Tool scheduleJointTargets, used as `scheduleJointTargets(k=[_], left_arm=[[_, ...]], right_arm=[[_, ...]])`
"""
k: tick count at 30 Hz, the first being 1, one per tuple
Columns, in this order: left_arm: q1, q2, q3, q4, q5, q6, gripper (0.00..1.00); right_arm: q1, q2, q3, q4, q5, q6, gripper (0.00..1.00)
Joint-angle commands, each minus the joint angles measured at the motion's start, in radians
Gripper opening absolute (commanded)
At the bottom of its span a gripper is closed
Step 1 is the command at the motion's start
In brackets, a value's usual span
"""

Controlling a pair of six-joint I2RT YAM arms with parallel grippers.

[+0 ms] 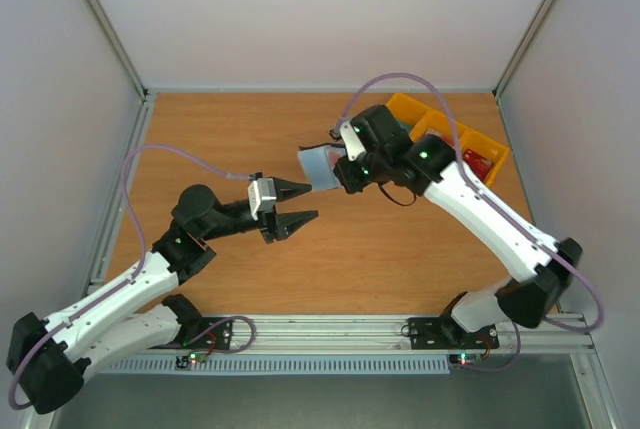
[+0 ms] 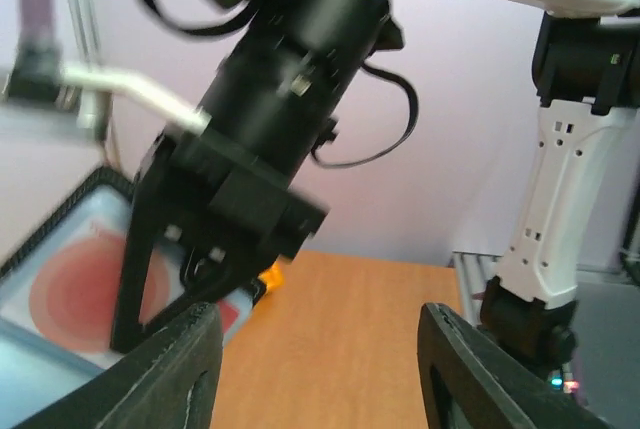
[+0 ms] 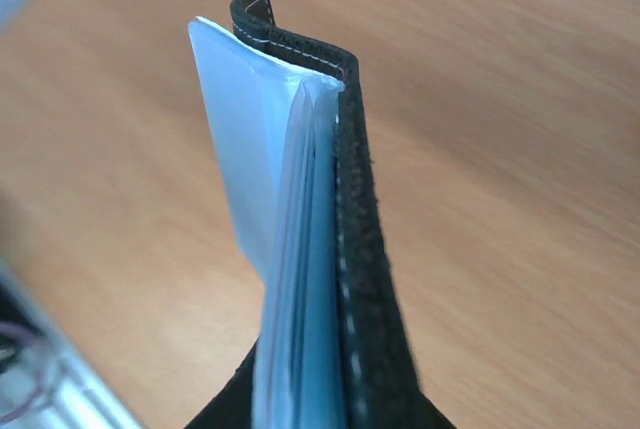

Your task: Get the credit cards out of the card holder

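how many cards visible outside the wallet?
1: a flat red plastic card in the right-end compartment of the yellow divided tray. The right arm covers other compartments; more may hide.

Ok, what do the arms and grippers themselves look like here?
The left arm and right arm have white links, black joints and small green lights. The left gripper and right gripper are black with tapered fingers. A lilac cable loops along each.

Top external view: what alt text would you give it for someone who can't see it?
Seen from above, the right gripper grips a grey-blue card holder over a wooden table. The left gripper points at it, open, a short gap away. A yellow tray sits at the table's far right corner.
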Motion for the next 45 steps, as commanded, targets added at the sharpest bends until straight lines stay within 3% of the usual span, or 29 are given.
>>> scheduleJointTargets(k=[1,3,7,16,19,22,33,35,38,45], left_arm=[[-0.003,0.004,-0.011,-0.035,0.046,-0.068,0.52],[-0.003,0.011,-0.004,-0.068,0.016,-0.091,0.51],[0.01,0.009,0.007,-0.112,-0.081,-0.116,0.37],[0.05,-0.003,0.025,-0.098,-0.049,-0.153,0.35],[0.05,-0.003,0.027,-0.041,0.053,-0.141,0.32],[0.046,0.003,0.038,-0.016,0.082,-0.148,0.22],[0.044,0.011,0.051,0.018,0.107,-0.164,0.22],[0.042,0.011,0.051,0.024,0.113,-0.164,0.19],[0.04,0.008,0.052,0.024,0.121,-0.159,0.01],[0.041,-0.01,0.043,0.007,0.107,-0.176,0.0]], right_arm=[[0.004,-0.121,-0.067,0.173,-0.355,-0.053,0.01],[0.004,-0.142,-0.088,0.21,-0.474,-0.071,0.01],[0.002,-0.208,-0.14,0.267,-0.617,-0.104,0.01],[0.004,-0.336,-0.273,0.416,-0.827,-0.19,0.01],[0.003,-0.343,-0.304,0.465,-0.837,-0.189,0.01],[0.004,-0.322,-0.311,0.497,-0.859,-0.186,0.01],[0.016,-0.274,-0.341,0.574,-0.812,-0.202,0.01],[0.017,-0.26,-0.333,0.576,-0.769,-0.192,0.01],[0.015,-0.251,-0.323,0.573,-0.718,-0.167,0.01],[-0.007,-0.252,-0.321,0.559,-0.698,-0.133,0.02]])
